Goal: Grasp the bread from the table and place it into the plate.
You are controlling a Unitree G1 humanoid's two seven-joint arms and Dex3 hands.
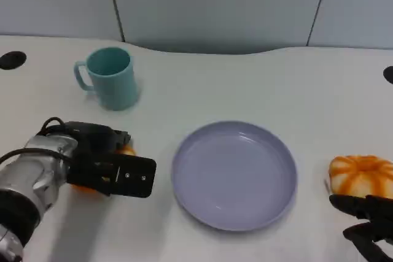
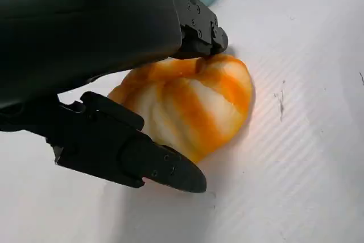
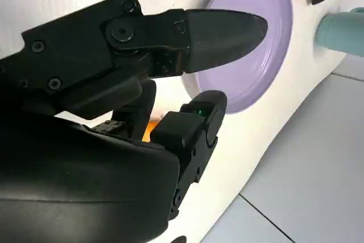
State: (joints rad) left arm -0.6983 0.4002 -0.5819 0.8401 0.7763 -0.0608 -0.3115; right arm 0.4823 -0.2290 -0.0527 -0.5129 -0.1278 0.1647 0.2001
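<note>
Orange-and-white striped bread [image 2: 193,103] sits on the white table [image 1: 258,78] at our far left, under the left hand [image 1: 107,164]; from the left wrist camera we see fingers [image 2: 142,157] on either side of the loaf, one tip touching its top, the other low along its flank, so the hand brackets the bread, but we cannot tell whether it grips it yet. Behind stands a teal mug [image 1: 110,78], only a small gap from the hand. At centre lies the lavender plate [image 1: 233,173], nothing in it. Further right, a second striped bread [image 1: 362,175] lies just beyond the plate, with the right hand [image 1: 368,222] just below it, not touching as far as we can see; its fingers [image 3: 222,32] stand apart, holding nothing. Risks, as we judge them: the loaf looks soft, so a hard squeeze could crush it; a shallow hold could let it slip out on the lift; a low carry could catch the plate rim and shove the plate.
</note>
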